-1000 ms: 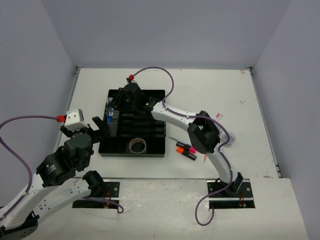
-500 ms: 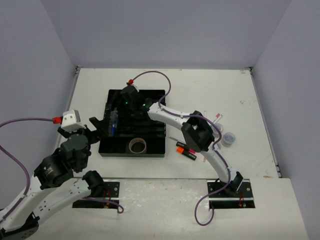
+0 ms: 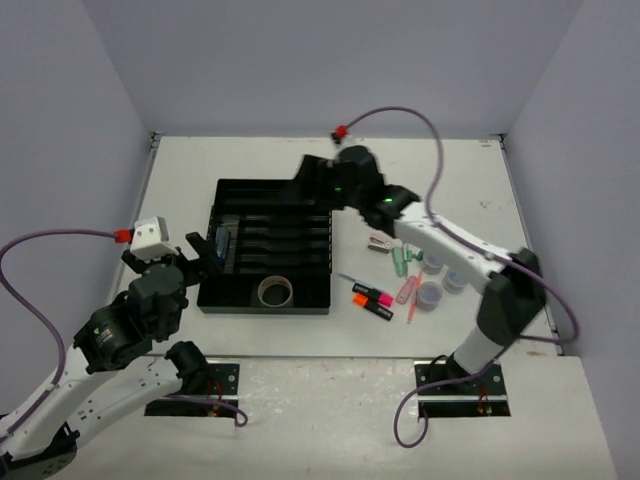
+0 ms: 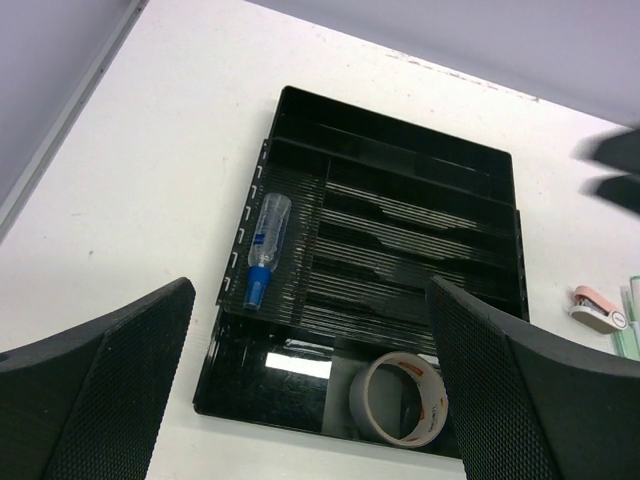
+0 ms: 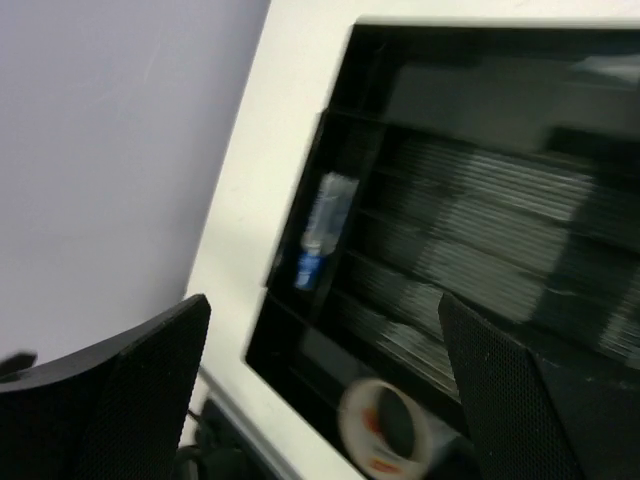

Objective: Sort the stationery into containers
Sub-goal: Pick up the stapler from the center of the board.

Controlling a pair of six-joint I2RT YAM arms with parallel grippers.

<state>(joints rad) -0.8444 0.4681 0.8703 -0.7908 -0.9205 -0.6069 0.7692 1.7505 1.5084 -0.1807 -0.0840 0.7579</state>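
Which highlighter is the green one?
The green highlighter lies farthest from the black tray; the orange highlighter and pink highlighter lie together near the tray's front corner.

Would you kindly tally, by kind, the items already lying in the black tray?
Blue-capped tube: 1
Tape roll: 1
Total: 2 items in the tray
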